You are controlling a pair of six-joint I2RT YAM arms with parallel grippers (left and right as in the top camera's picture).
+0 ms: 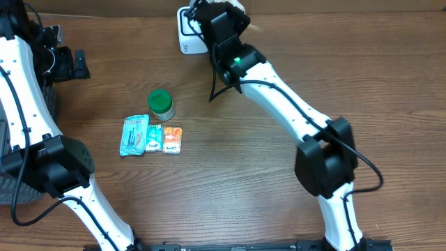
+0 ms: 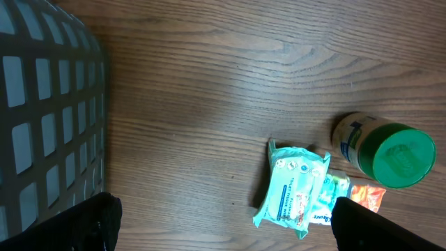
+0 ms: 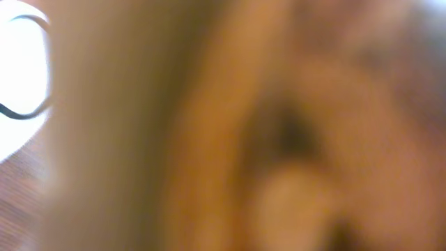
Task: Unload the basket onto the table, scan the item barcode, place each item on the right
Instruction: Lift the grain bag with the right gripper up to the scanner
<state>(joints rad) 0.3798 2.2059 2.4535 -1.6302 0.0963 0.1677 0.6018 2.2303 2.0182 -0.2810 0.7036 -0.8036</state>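
Right pincer [image 1: 233, 15], clenched apparently on blurred tan item [image 3: 279, 139], upper centre: present barcode squarely to white boxy scanner [image 1: 187, 31]; left pincer [image 1: 78, 64] released.

White scanner [image 1: 185, 38] at far edge, blurred tan item [image 3: 244, 125] close beside

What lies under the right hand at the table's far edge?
A white box shows partly under the right hand. The hand covers the box's other side and whatever its shut fingers may hold; the wrist view is blurred.
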